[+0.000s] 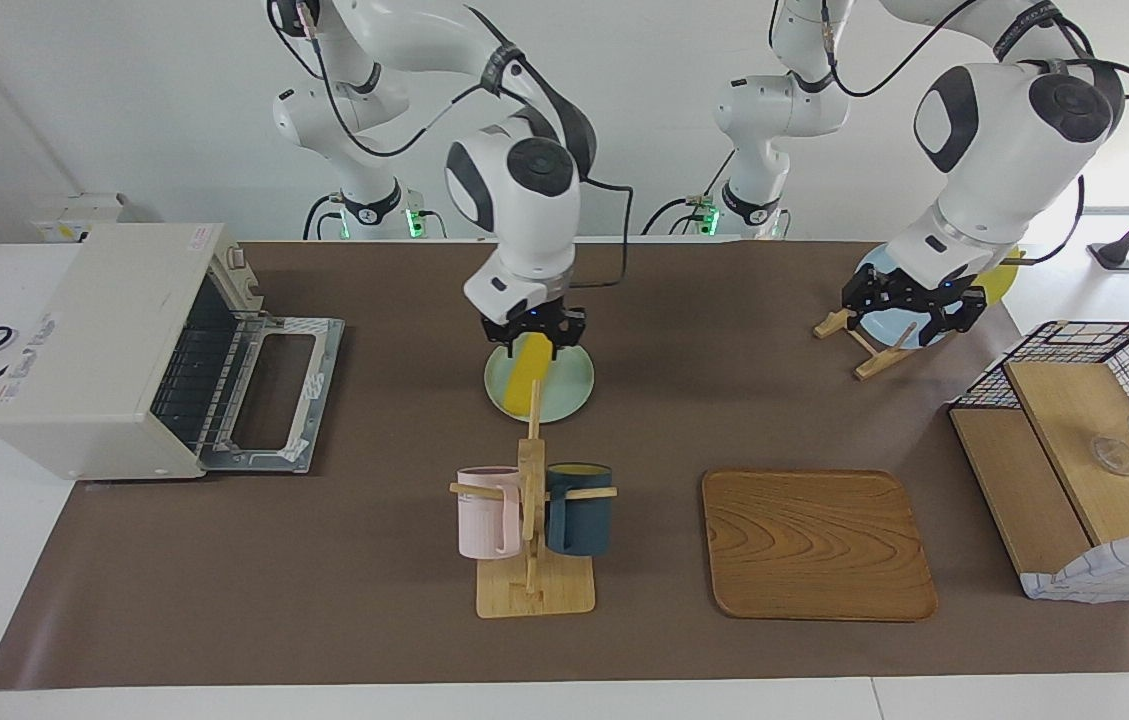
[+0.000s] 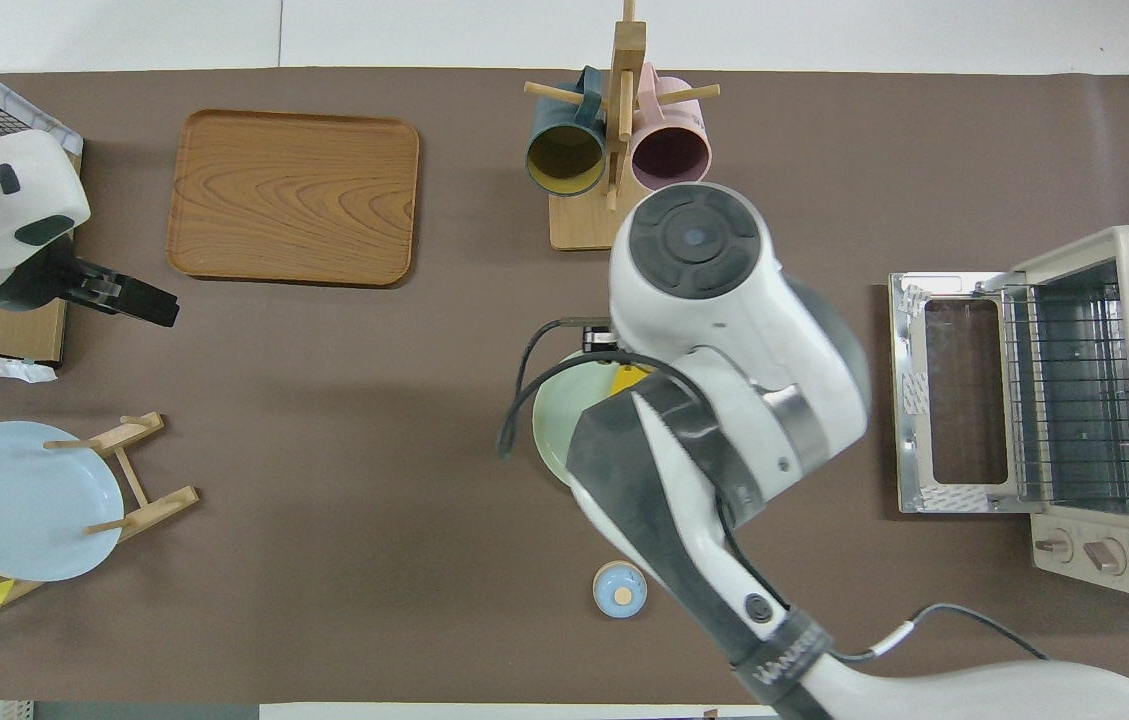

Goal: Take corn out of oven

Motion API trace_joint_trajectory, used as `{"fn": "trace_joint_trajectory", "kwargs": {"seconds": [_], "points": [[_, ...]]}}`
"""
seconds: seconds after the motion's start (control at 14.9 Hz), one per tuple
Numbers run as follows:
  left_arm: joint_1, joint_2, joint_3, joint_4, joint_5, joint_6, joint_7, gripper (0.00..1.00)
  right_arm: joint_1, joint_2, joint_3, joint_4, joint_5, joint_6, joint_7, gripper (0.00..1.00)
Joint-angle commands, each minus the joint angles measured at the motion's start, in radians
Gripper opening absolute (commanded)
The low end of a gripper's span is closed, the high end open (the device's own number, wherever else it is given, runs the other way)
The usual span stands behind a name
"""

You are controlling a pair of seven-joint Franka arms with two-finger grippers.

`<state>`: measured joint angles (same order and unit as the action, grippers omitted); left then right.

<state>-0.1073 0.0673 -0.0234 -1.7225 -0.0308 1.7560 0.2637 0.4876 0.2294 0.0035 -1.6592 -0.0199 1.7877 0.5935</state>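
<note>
The corn point(image 1: 527, 375), a bright yellow cob, is out of the oven and lies on a pale green plate point(image 1: 574, 385) mid-table. My right gripper point(image 1: 534, 332) is over that plate, partly open above the cob. In the overhead view my right arm hides the gripper; only a bit of the corn point(image 2: 629, 378) and the plate's rim point(image 2: 554, 425) show. The off-white oven point(image 1: 94, 340) stands at the right arm's end of the table, its door point(image 1: 274, 395) dropped flat open and its wire rack point(image 2: 1074, 390) bare. My left gripper point(image 1: 909, 312) waits open near the plate rack.
A wooden mug tree point(image 1: 529, 540) with a pink and a dark teal mug stands farther from the robots than the green plate. Beside it lies a wooden tray point(image 1: 814, 545). A black wire basket point(image 1: 1084, 345), a blue plate point(image 2: 24, 500) on a rack and a small blue disc point(image 2: 619, 588) are also here.
</note>
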Motion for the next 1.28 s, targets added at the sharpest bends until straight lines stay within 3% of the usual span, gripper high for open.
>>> {"fn": "trace_joint_trajectory", "kwargs": {"seconds": [0.0, 0.2, 0.34, 0.74, 0.94, 1.21], "points": [[-0.072, 0.044, 0.010, -0.002, -0.059, 0.045, -0.004, 1.00, -0.058, -0.112, 0.015, -0.134, 0.009, -0.059, -0.038, 0.00], [-0.149, 0.100, 0.011, 0.030, -0.133, 0.072, -0.032, 1.00, -0.140, -0.194, 0.012, -0.340, 0.005, -0.016, -0.105, 0.00], [-0.222, 0.130, 0.011, 0.049, -0.136, 0.097, -0.104, 1.00, -0.221, -0.248, 0.012, -0.483, 0.003, 0.048, -0.280, 0.00], [-0.354, 0.187, 0.010, 0.047, -0.210, 0.210, -0.213, 1.00, -0.314, -0.265, 0.012, -0.716, -0.089, 0.443, -0.327, 0.00], [-0.431, 0.259, 0.013, 0.070, -0.235, 0.270, -0.263, 1.00, -0.339, -0.271, 0.012, -0.755, -0.089, 0.487, -0.342, 0.00], [-0.537, 0.379, 0.016, 0.176, -0.225, 0.283, -0.397, 1.00, -0.429, -0.272, 0.012, -0.760, -0.089, 0.486, -0.423, 0.00]]}}
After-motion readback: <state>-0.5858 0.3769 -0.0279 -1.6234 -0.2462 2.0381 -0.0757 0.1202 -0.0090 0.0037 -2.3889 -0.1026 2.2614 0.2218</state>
